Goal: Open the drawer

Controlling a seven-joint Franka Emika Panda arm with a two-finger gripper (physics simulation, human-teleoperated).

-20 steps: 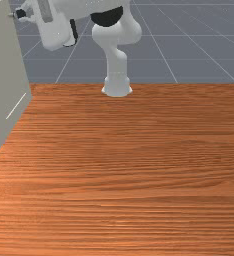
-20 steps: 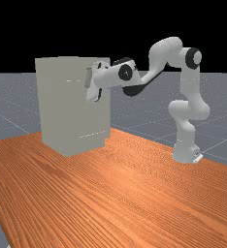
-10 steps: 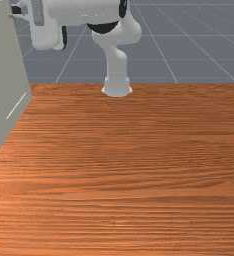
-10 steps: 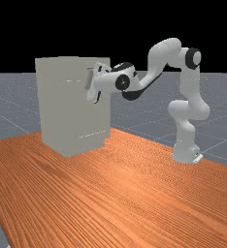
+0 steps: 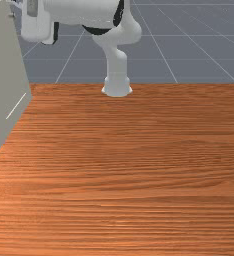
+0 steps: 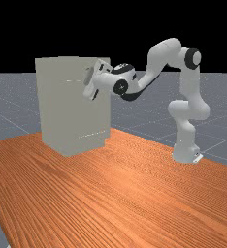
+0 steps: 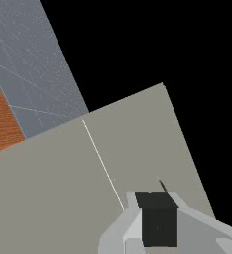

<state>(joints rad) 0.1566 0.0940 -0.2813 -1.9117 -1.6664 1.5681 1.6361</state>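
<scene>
Facing the cabinet [image 6: 62, 111], the end effector [image 5: 14, 4] is narrow, its 2 fingers [image 7: 150, 225] together.

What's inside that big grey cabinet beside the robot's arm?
I can't see inside: the cabinet hides it behind grey outer faces. A thin pale line runs along one face, but whatever is behind is covered.

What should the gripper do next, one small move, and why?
Probably ease the gripper toward the thin dark sliver, likely the handle: the wrist view shows it right by the gripper's tip, and only a thin seam marks the drawer, so pulling seems premature.
</scene>
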